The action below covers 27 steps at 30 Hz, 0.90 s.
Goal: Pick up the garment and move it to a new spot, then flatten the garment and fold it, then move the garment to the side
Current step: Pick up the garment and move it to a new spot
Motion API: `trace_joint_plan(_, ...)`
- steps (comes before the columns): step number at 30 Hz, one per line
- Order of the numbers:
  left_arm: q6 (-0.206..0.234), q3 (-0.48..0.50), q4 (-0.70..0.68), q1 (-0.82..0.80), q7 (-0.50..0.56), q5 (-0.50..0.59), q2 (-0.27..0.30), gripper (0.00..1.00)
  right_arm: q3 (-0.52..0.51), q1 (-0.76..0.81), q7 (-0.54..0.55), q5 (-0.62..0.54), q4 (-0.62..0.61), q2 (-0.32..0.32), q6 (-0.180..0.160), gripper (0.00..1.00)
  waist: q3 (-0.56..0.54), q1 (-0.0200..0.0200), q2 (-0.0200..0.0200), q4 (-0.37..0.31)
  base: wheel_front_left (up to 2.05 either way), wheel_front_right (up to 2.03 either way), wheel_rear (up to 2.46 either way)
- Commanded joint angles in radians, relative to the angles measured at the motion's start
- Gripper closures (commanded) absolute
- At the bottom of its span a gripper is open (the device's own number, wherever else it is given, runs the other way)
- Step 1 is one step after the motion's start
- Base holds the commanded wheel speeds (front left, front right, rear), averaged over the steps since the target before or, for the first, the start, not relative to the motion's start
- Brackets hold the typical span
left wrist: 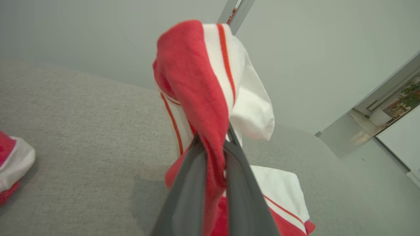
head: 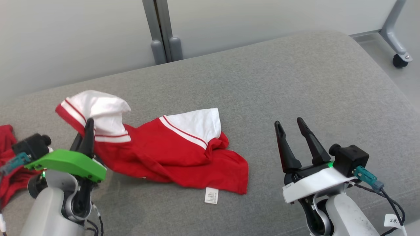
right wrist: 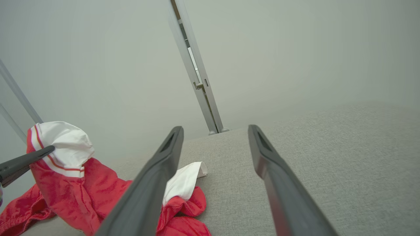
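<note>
Head view: left gripper [head: 87, 127] occludes garment [head: 170, 150]

The garment [head: 170, 154], a red shirt with white sleeves trimmed in red stripes, is lying crumpled on the grey cushion [head: 295, 82]. The raised sleeve [head: 101, 111], toward the robot's left, is standing lifted clear of the cushion. The second sleeve [head: 197, 124] is lying flat. A white label [head: 211, 195] is showing at the near hem.
</note>
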Motion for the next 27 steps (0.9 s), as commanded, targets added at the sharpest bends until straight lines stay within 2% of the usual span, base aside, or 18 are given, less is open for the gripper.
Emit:
trace_joint_plan(1, -0.012, -0.009, 0.045, 0.016, -0.027, 0.023, -0.001, 0.80, 0.005, -0.006, -0.003, 0.001, 0.003, -0.007, 0.000, 0.00, -0.002, 0.0000, -0.0001, 0.022, 0.00, 0.00, 0.00)
trace_joint_plan(2, -0.016, -0.016, 0.077, 0.021, -0.041, 0.026, -0.003, 0.08, 0.009, -0.006, -0.003, 0.001, 0.005, -0.009, 0.000, 0.00, -0.003, 0.0000, -0.0001, 0.029, 0.00, 0.00, 0.00)
trace_joint_plan(3, -0.023, -0.024, 0.107, 0.024, -0.057, 0.026, -0.007, 0.00, 0.012, -0.007, -0.003, 0.002, 0.006, -0.011, 0.000, 0.00, -0.004, 0.0000, -0.0001, 0.039, 0.00, 0.00, 0.00)
trace_joint_plan(10, -0.039, -0.068, 0.201, 0.052, -0.165, 0.034, 0.014, 0.00, 0.031, -0.001, -0.003, 0.012, 0.012, -0.022, 0.000, 0.00, -0.013, 0.0000, -0.0001, 0.084, 0.00, 0.00, 0.00)
trace_joint_plan(17, -0.041, -0.044, 0.101, 0.098, -0.232, 0.071, 0.057, 0.00, 0.022, 0.016, -0.003, 0.011, 0.013, -0.030, 0.000, 0.00, -0.023, 0.0000, -0.0001, 0.116, 0.00, 0.00, 0.00)
trace_joint_plan(21, 0.006, 0.004, -0.031, 0.145, -0.238, 0.171, 0.059, 0.00, 0.017, 0.019, -0.003, 0.011, 0.007, -0.033, 0.000, 0.00, -0.025, 0.0000, -0.0001, 0.129, 0.00, 0.00, 0.00)
trace_joint_plan(25, 0.085, 0.018, -0.152, 0.227, -0.237, 0.352, 0.057, 0.00, 0.013, 0.026, -0.003, 0.015, 0.002, -0.033, 0.000, 0.00, -0.025, 0.0000, -0.0001, 0.134, 0.00, 0.00, 0.00)
trace_joint_plan(27, 0.122, 0.029, -0.192, 0.259, -0.237, 0.408, 0.033, 0.00, 0.012, 0.029, -0.003, 0.016, 0.000, -0.032, 0.000, 0.00, -0.024, 0.0000, -0.0001, 0.135, 0.00, 0.00, 0.00)
